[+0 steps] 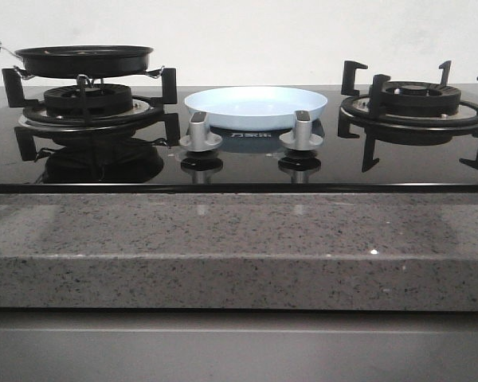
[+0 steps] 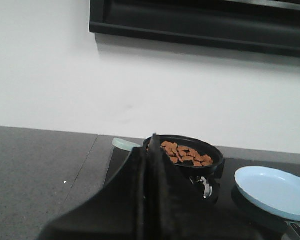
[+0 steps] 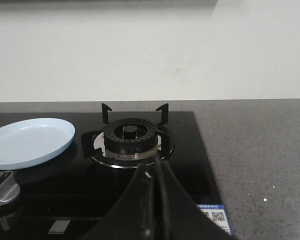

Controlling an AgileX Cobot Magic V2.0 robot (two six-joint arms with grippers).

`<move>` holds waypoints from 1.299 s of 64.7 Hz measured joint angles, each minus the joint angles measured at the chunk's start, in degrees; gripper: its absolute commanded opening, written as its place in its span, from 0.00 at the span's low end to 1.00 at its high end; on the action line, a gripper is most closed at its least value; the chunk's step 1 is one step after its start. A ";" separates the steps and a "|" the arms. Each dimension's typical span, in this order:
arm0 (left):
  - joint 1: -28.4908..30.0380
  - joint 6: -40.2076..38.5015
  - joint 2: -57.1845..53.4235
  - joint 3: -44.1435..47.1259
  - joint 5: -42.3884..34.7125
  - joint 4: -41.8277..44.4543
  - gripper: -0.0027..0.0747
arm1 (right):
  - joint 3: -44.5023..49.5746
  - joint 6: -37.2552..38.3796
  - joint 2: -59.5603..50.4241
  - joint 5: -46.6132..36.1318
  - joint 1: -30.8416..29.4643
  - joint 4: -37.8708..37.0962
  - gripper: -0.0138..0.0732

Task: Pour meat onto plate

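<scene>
The meat (image 2: 186,153), a loose pile of small orange-brown pieces, lies in a black frying pan (image 1: 84,60) on the left burner; the front view hides the meat behind the pan's rim. The pan's pale-green handle (image 2: 125,144) points away from the plate. The pale-blue plate (image 1: 256,107) rests on the black glass between the two burners, also seen as the plate (image 2: 275,191) and the plate (image 3: 29,141). My left gripper (image 2: 152,142) is shut and empty, short of the pan. My right gripper (image 3: 156,161) is shut and empty, near the right burner. Neither gripper shows in the front view.
The bare right burner (image 1: 414,103) with black pan supports stands beside the plate. Two silver knobs (image 1: 200,131) (image 1: 302,131) rise in front of the plate. A grey speckled stone counter (image 1: 239,247) runs along the hob's front edge and sides. A white wall is behind.
</scene>
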 measured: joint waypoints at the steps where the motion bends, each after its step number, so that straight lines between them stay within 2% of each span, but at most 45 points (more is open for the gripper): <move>1: 0.00 0.00 0.82 -0.93 0.90 0.00 0.01 | -0.87 0.00 0.62 0.52 0.00 0.00 0.03; 10: 0.00 0.00 9.99 -9.27 9.49 0.00 0.01 | -8.97 0.00 8.01 4.66 0.00 0.00 0.03; 14: 0.00 0.00 13.40 -11.21 10.97 0.00 0.01 | -10.74 0.00 10.98 4.93 0.00 0.00 0.03; 39: 0.00 0.00 24.46 -12.15 12.27 0.00 0.01 | -11.85 0.00 20.78 8.06 0.00 0.00 0.03; 44: 0.00 0.00 25.52 -12.15 12.27 0.00 0.02 | -11.85 0.00 21.59 9.06 0.00 0.00 0.09; 51: 0.00 0.00 26.43 -12.15 12.27 0.00 0.20 | -11.85 0.00 22.32 10.96 0.00 0.00 0.34; 54: 0.00 0.10 26.67 -12.15 12.27 0.00 0.38 | -11.85 0.00 22.57 11.49 0.11 0.00 0.51; 56: 0.00 0.36 26.67 -12.15 12.27 0.00 0.47 | -11.85 0.00 22.56 11.62 0.24 0.00 0.58; 59: 0.00 0.77 26.67 -12.15 12.27 0.00 0.62 | -11.85 0.00 22.56 11.75 0.79 0.00 0.67; 64: 0.00 1.16 26.67 -12.15 12.27 0.00 0.76 | -11.85 0.00 22.56 12.13 1.77 0.00 0.71; 76: 0.00 3.40 26.67 -12.15 12.86 0.00 0.76 | -13.03 0.00 23.84 16.04 5.45 0.00 0.70; 84: -2.38 4.78 26.67 -12.15 14.23 0.00 0.76 | -15.97 0.00 27.57 19.58 8.62 0.00 0.70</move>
